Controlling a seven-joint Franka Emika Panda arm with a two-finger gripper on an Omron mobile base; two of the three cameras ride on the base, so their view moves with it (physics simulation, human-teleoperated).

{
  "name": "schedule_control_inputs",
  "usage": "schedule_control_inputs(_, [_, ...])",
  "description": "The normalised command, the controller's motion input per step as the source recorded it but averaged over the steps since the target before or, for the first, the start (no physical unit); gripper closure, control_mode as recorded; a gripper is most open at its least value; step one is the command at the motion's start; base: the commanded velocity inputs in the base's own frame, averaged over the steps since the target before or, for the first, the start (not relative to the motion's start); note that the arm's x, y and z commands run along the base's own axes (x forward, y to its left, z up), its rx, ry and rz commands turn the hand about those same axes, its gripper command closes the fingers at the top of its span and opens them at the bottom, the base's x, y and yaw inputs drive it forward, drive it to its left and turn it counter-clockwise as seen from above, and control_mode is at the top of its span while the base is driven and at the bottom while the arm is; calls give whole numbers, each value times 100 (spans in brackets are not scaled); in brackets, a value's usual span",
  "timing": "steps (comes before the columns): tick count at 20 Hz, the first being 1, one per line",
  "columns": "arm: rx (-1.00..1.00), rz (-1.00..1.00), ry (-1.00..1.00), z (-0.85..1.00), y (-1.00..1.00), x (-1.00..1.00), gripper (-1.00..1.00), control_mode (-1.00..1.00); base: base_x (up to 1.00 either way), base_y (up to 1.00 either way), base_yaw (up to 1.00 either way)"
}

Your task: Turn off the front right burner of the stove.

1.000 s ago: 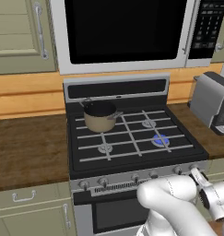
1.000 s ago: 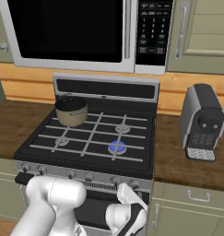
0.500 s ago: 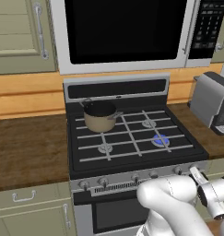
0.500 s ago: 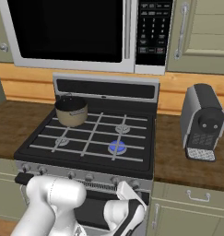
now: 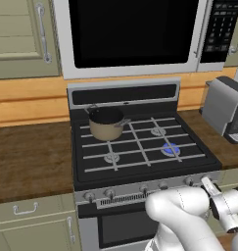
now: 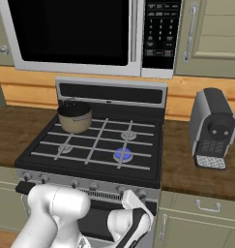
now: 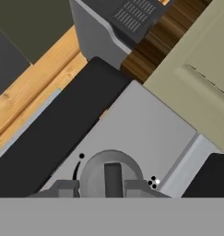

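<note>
The fingers stand one on each side of a round silver knob on the front panel of the stove, drawn in close to its rim. Whether the pads are pressing on it I cannot tell, since their tips meet the bottom edge of the hand view.

To do this step well, the fingers should seat squarely across the knob before any twist, centred on its raised bar, then rotate about the knob's own axis without dragging sideways. The blue glow at the front right burner is the check: it sits at the near right of the cooktop and is lit now.

In both base views the white arm partly covers the knob. A pot rests on the rear left grate, and a coffee maker stands on the bench to the right.
</note>
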Motion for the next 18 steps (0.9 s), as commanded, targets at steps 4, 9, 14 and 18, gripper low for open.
schedule_control_inputs(4, [8,0,4,0,0,1,100,-100,0,0,0])
schedule_control_inputs(9, [22,-5,13,0,0,8,100,-100,0,0,0])
schedule_control_inputs(14, [33,-16,8,0,0,2,100,-100,0,0,0])
schedule_control_inputs(18, [41,-21,5,0,0,0,100,-100,0,0,0])
